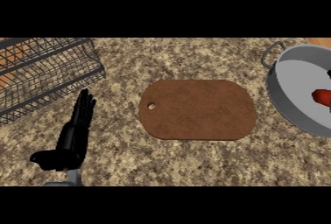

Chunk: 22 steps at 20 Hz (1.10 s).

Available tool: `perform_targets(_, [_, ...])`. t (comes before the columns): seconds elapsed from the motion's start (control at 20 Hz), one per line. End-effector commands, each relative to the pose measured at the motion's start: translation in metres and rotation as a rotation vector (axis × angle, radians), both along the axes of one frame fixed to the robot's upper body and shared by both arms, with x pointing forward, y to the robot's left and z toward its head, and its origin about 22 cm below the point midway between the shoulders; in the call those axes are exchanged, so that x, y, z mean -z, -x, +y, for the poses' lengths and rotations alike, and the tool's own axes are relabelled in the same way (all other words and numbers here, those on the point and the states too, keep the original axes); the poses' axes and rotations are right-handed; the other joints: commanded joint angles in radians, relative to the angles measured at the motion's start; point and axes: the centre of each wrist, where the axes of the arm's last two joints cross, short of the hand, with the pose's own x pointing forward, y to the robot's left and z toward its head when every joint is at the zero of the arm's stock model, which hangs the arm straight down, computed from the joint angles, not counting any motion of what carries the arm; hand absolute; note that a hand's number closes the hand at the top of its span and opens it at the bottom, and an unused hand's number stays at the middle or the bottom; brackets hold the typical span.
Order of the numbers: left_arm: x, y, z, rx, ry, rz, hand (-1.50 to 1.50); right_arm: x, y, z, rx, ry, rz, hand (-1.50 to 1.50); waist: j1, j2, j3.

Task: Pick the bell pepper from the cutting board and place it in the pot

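Observation:
The brown cutting board (197,109) lies in the middle of the counter with nothing on it. The grey pot (291,83) stands at the right edge, partly cut off by the view. A red bell pepper (321,96) shows within the pot's outline at the far right edge; I cannot tell whether it rests on the bottom or hangs above it. A small dark sliver of my right hand (329,74) shows just above the pepper, mostly out of view. My left hand (76,131) rests open at the lower left, fingers straight and pointing up, well left of the board.
A black wire basket (45,74) fills the upper left corner, just above my left hand. The speckled stone counter (194,162) stretches around the board. The pot's handle (271,51) sticks out at its upper left.

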Motion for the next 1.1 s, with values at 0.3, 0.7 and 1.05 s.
perform_targets(0.3, [-0.012, -0.008, 0.005, -0.024, -0.003, 0.002, 0.00, 0.024, 0.060, -0.016, 0.081, 0.090, -0.213, -1.50, -0.019, -0.006, -0.003])
perform_targets(0.7, [-0.006, -0.001, -0.005, 0.000, 0.008, 0.008, 0.00, 0.025, 0.108, -0.019, 0.054, 0.122, -0.213, -1.50, -0.010, -0.003, -0.003])
perform_targets(1.05, [-0.017, 0.011, -0.008, -0.022, -0.003, -0.009, 0.00, 0.032, 0.158, -0.009, 0.142, 0.178, -0.250, -1.50, -0.008, -0.004, -0.003])
